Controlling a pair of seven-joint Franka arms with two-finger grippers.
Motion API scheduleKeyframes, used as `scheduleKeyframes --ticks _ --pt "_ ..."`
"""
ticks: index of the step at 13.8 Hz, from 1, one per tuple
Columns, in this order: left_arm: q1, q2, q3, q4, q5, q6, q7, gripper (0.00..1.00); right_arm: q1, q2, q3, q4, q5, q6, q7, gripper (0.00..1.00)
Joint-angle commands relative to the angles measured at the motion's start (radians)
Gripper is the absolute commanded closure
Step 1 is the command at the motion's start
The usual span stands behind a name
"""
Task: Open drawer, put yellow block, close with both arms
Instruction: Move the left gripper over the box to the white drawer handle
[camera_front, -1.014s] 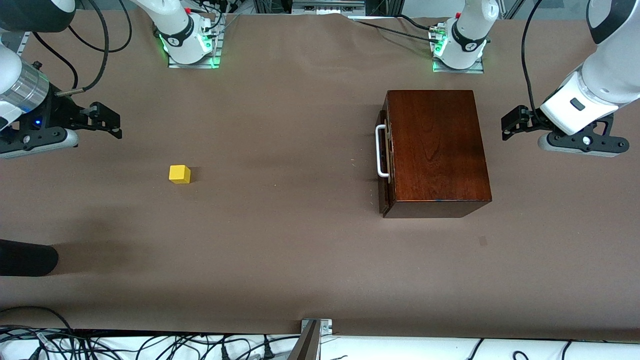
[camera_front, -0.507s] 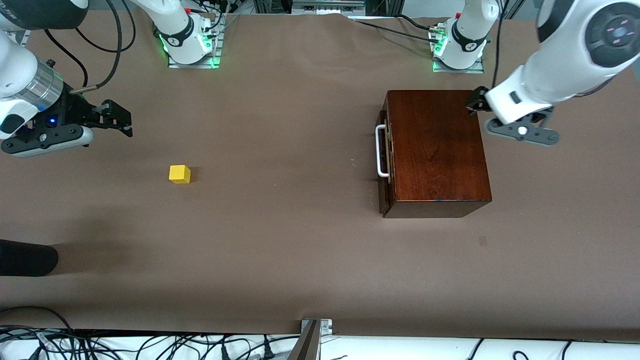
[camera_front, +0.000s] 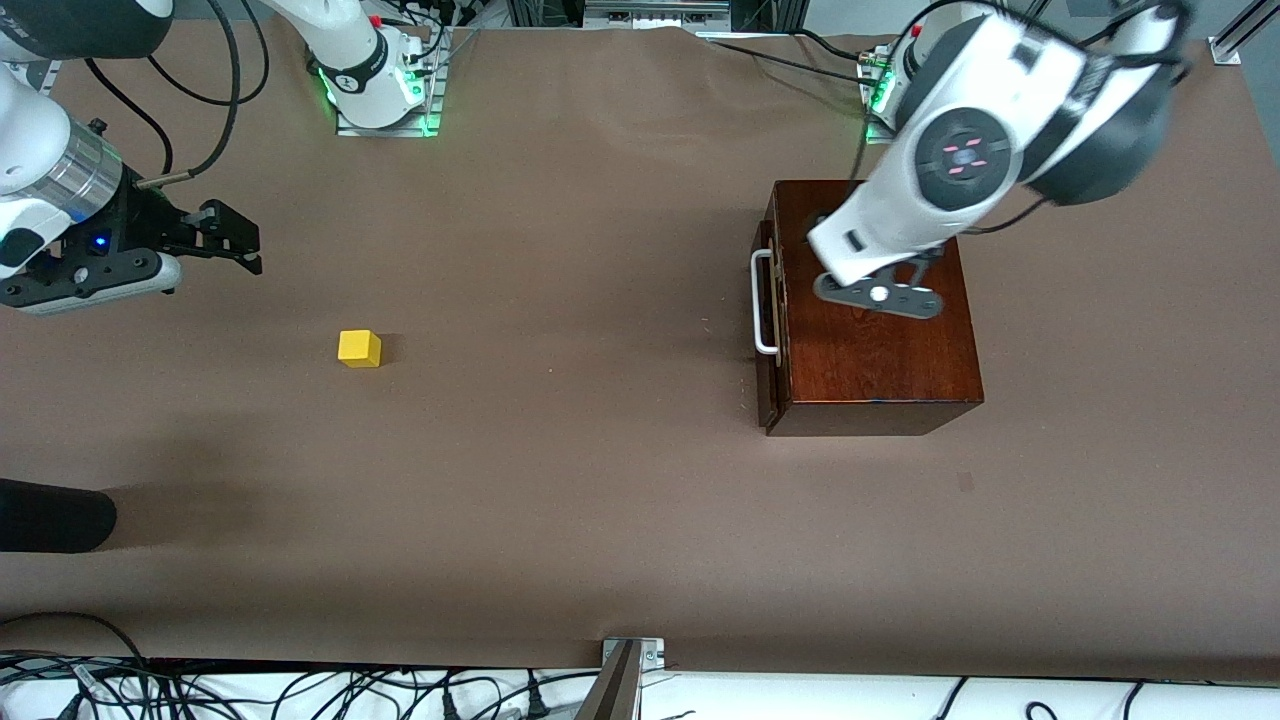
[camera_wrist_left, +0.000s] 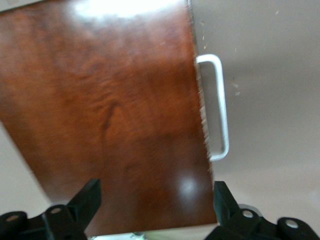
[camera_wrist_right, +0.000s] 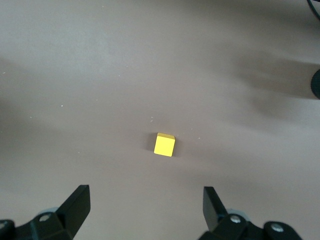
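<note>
Yellow block (camera_front: 359, 348) sits well apart from your closed drawer (camera_front: 770, 330); left gripper (camera_wrist_left: 155, 210) over the box, right gripper (camera_wrist_right: 145, 207) above the table, both with fingers spread, empty.

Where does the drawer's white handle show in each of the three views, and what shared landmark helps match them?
Front view: the white handle sits on the box face turned toward the right arm's end of the table.
Left wrist view: the handle runs along the edge of the wooden box, near the middle of the picture.
Right wrist view: not in it.
Shared landmark: the glossy box top.
</note>
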Motion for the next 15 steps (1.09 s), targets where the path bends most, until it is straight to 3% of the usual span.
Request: scheduleKeyframes --ticks 1,6,15 --pt "-0.092 0.095 -0.005 0.016 0.105 0.069 -0.161 0.0 0.001 0.007 0.0 0.023 -0.014 -0.008 0.01 0.0" --pt "-0.207 0.201 -0.002 0.016 0.206 0.169 -0.381 0.0 0.001 0.007 -0.001 0.021 -0.014 -0.007 0.01 0.0" --pt "-0.21 0.215 -0.001 -0.089 0.246 0.31 -0.427 0.0 0.0 0.009 -0.006 0.021 -0.014 -0.007 0.008 0.0"
